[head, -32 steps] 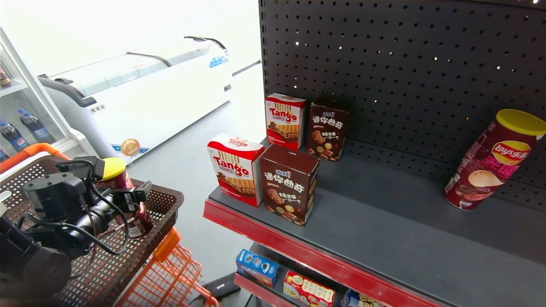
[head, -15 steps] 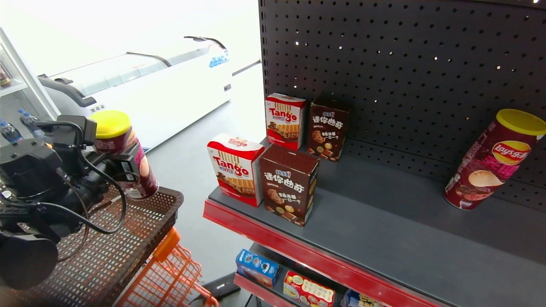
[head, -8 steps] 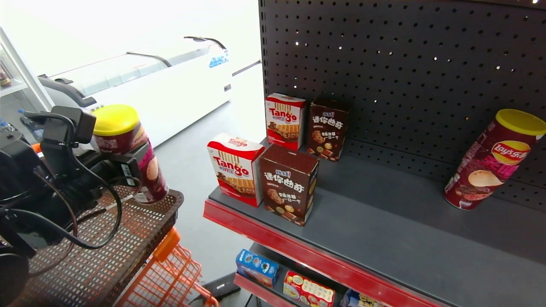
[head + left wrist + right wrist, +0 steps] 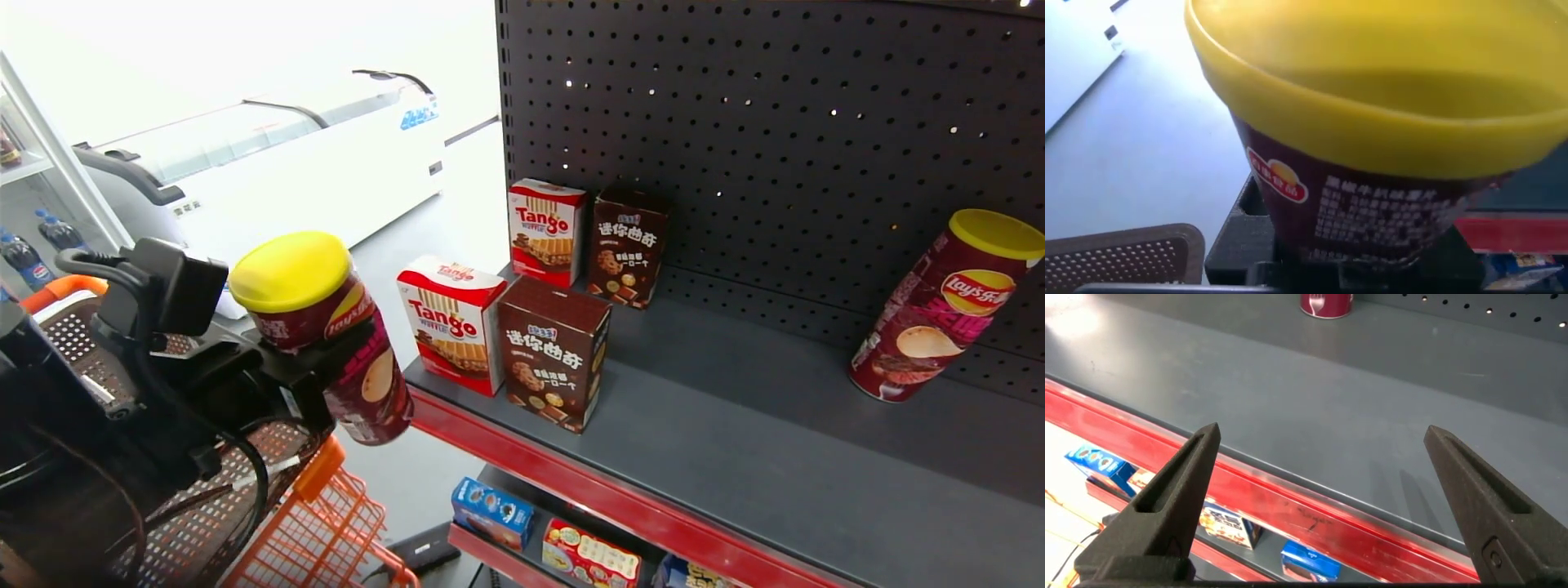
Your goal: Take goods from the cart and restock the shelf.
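**Fig.** L gripper (image 4: 322, 363) pinches chip can (image 4: 326, 322) at mid-body. Can is tilted, in air betw. cart (image 4: 326, 523) and shelf (image 4: 735, 425) left front corner. R gripper (image 4: 1323, 498) spread, empty, over shelf front edge. Can prob. light: stiff tube, smooth wall, fragile contents. Mid-body hold below lid (image 4: 290, 269) suits. Logo and small print on wall, not transcribed.

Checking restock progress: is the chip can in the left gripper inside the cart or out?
Out. The left gripper holds the chip can in the air, clear of the cart, beside the shelf edge.
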